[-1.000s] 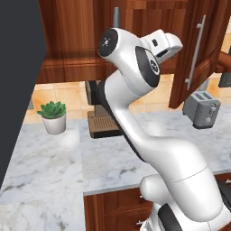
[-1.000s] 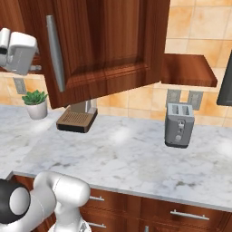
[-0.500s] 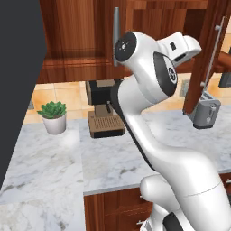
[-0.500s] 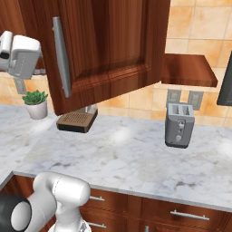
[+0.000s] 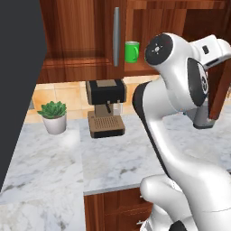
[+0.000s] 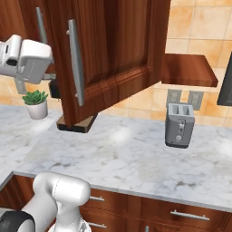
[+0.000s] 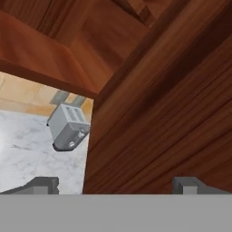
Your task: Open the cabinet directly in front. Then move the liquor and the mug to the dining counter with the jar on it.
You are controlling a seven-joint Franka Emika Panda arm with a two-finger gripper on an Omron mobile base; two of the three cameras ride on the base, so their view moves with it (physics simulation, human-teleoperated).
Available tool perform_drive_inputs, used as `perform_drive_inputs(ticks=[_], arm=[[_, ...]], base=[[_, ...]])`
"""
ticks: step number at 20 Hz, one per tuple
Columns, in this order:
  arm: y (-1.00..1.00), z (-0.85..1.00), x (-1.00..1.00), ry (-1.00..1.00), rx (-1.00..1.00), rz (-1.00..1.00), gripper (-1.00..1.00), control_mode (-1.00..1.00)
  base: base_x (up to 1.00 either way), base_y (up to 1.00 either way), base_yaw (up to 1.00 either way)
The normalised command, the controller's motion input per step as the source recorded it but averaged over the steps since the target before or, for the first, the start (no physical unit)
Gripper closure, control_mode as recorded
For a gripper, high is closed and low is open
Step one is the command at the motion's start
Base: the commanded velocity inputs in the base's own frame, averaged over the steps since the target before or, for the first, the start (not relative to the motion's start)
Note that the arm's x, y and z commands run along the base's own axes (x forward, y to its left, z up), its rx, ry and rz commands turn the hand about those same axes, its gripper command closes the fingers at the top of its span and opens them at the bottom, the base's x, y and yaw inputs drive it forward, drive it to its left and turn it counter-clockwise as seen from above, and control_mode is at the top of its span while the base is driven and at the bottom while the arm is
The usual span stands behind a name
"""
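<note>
One mug point(image 5: 131, 51) in open cabinet point(image 6: 113, 54); one toaster point(image 6: 179, 125); tool point(image 7: 115, 186) spread wide, empty.

You are facing a wall-backed marble worktop point(image 6: 136, 154), white veined with grey, with reddish-brown drawers point(image 6: 181, 213) below at six o'clock. Behind it runs a wall of warm orange-beige tile point(image 6: 190, 27). At nine o'clock a small potted plant point(image 5: 54, 116) stands in a white pot; at your eleven a dark coffee machine point(image 5: 106, 106) sits against the tiles. At two o'clock a grey toaster point(image 6: 179, 124) stands below two wall sockets point(image 6: 183, 97). A dark panel point(image 5: 18, 81) fills your far left.
</note>
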Motion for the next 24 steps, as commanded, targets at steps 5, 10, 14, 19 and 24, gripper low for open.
perform_drive_inputs(ticks=[5, 10, 14, 19, 24], arm=[[-0.77, 0.00, -0.29, 0.00, 0.04, 0.00, -1.00, -1.00], [-0.74, 0.00, -0.15, 0.00, 0.05, 0.00, -1.00, -1.00], [-0.70, 0.00, -0.05, 0.00, 0.06, 0.00, -1.00, -1.00], [-0.59, -0.02, -0.01, 0.00, 0.07, 0.00, -1.00, -1.00], [-0.31, -0.06, -0.02, 0.00, 0.05, 0.00, -1.00, -1.00]], base=[[0.00, 0.00, 0.00], [0.00, 0.00, 0.00], [0.00, 0.00, 0.00], [0.00, 0.00, 0.00], [0.00, 0.00, 0.00]])
